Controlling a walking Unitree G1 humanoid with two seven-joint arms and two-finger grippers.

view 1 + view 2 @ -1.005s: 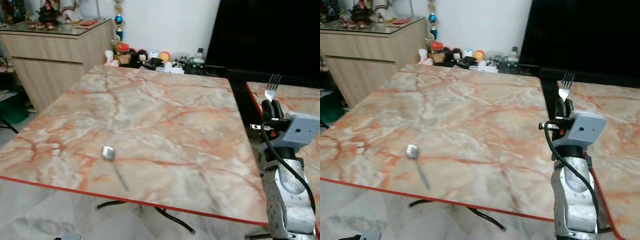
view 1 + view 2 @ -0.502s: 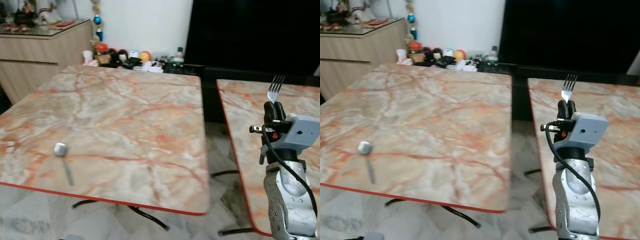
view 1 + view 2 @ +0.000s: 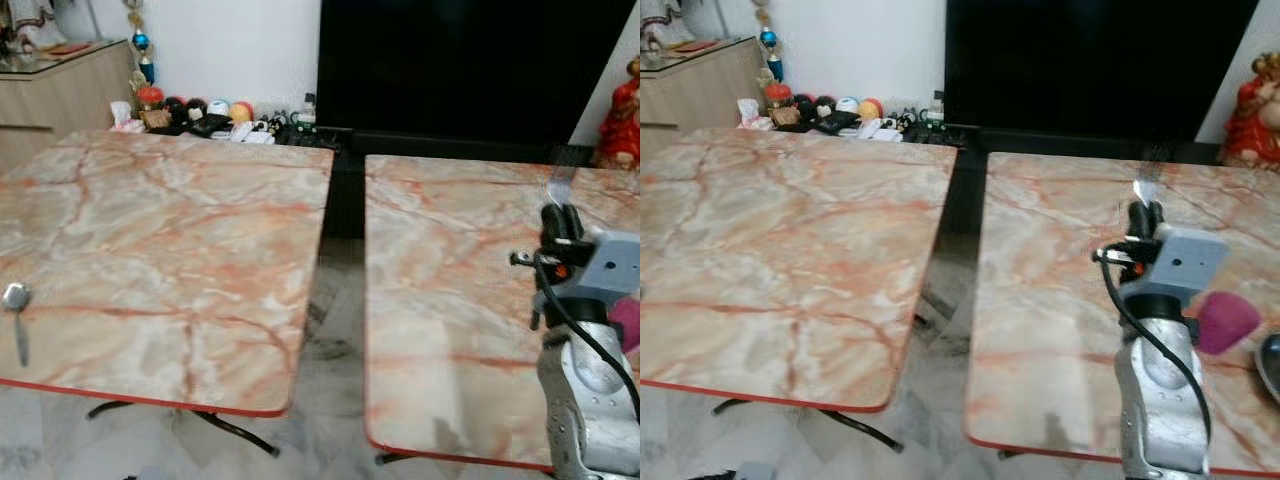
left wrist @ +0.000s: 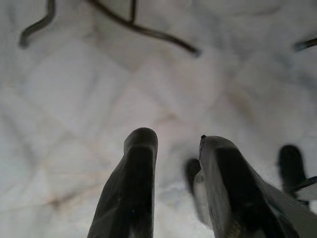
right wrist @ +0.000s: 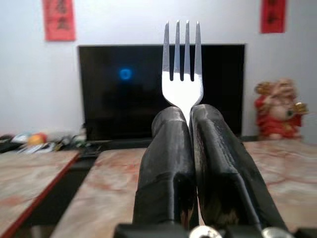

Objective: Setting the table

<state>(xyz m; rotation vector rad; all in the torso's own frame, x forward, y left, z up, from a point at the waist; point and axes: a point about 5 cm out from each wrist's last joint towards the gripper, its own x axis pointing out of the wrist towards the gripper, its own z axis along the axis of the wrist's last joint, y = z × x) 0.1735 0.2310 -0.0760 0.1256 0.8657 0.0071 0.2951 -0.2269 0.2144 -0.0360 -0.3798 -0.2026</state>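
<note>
My right gripper (image 3: 1143, 214) is shut on a silver fork (image 5: 182, 69), which it holds upright with the tines up, over the near part of the right marble table (image 3: 440, 300). In the right wrist view the two black fingers (image 5: 166, 163) press together around the fork's neck. A silver spoon (image 3: 14, 300) lies on the near part of the left marble table (image 3: 170, 230). My left gripper (image 4: 176, 148) hangs over the pale floor, its fingers apart with nothing between them.
A dark gap with floor separates the two tables. A pink object (image 3: 1225, 320) and a dark rounded rim (image 3: 1270, 365) lie on the right table's near right. Behind stand a black television (image 3: 1090, 60), a red figurine (image 3: 1250, 110), small items (image 3: 210, 108) and a wooden cabinet (image 3: 60, 75).
The camera has swung to the right: the spoon's table slid left and the second table came further into view. The right gripper still holds the fork upright.
</note>
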